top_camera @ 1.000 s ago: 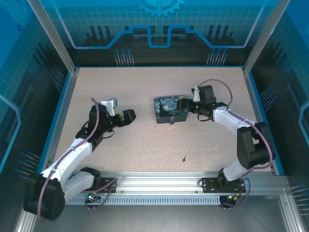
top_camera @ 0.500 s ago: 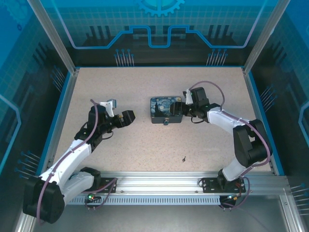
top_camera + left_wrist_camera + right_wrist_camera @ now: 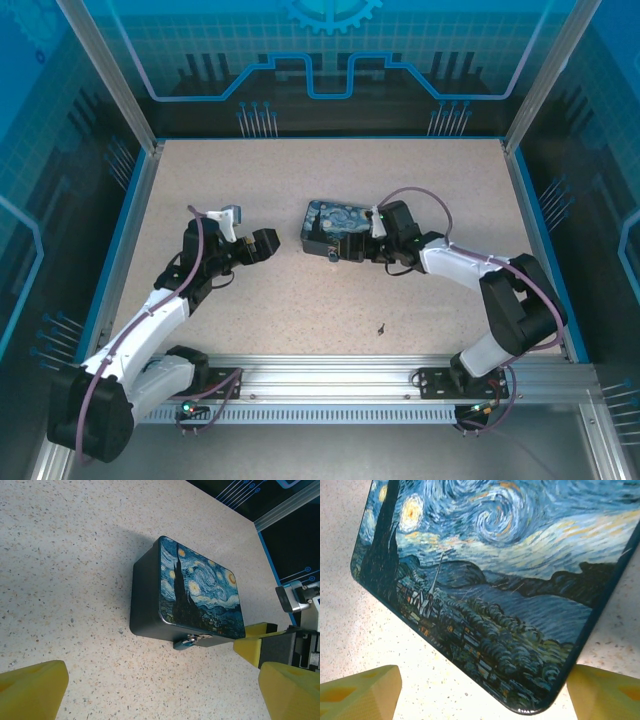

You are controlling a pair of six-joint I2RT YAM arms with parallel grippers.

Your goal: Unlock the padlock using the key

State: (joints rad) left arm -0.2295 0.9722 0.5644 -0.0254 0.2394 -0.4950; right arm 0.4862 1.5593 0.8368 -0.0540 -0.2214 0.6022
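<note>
Left hand (image 3: 268, 243) fingers spread; right hand (image 3: 358, 247) fingers spread, arm stretched leftward.

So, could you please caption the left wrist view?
Painted box on the speckled table, padlock at its front edge.

- Padlock (image 3: 331, 257): small, silvery-bluish, against the near wall of the painted box (image 3: 335, 222); I can't make out the shackle's state.
- Key (image 3: 382, 327): tiny dark speck lying on the table (image 3: 300, 180), well apart from the lock, nearer my bases.

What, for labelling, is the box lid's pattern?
Box lid: swirling blue painted sky, yellow stars; left wrist view.
</note>
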